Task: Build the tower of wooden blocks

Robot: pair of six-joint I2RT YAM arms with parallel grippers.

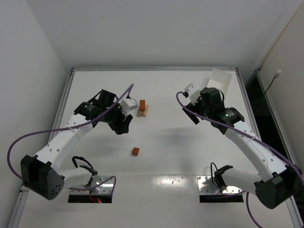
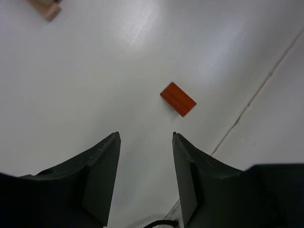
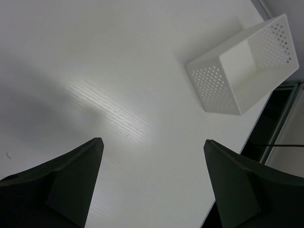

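Observation:
The wood block tower [image 1: 142,109] stands at the table's middle back: pale tan bars below, a reddish-brown block on top. Only a tan corner of it [image 2: 47,8] shows at the top left of the left wrist view. One loose reddish-orange wood block [image 1: 136,151] lies flat on the table nearer the front; it also shows in the left wrist view [image 2: 178,99]. My left gripper [image 1: 123,128] [image 2: 146,135] is open and empty, above the table, short of the loose block. My right gripper [image 1: 207,95] [image 3: 154,141] is open and empty over bare table, far from the blocks.
A white perforated box [image 1: 221,80] [image 3: 242,71] stands upright at the back right corner, close to my right gripper. The table's right edge [image 3: 266,128] drops to a dark gap. A seam line [image 2: 259,90] runs across the table in front of the loose block.

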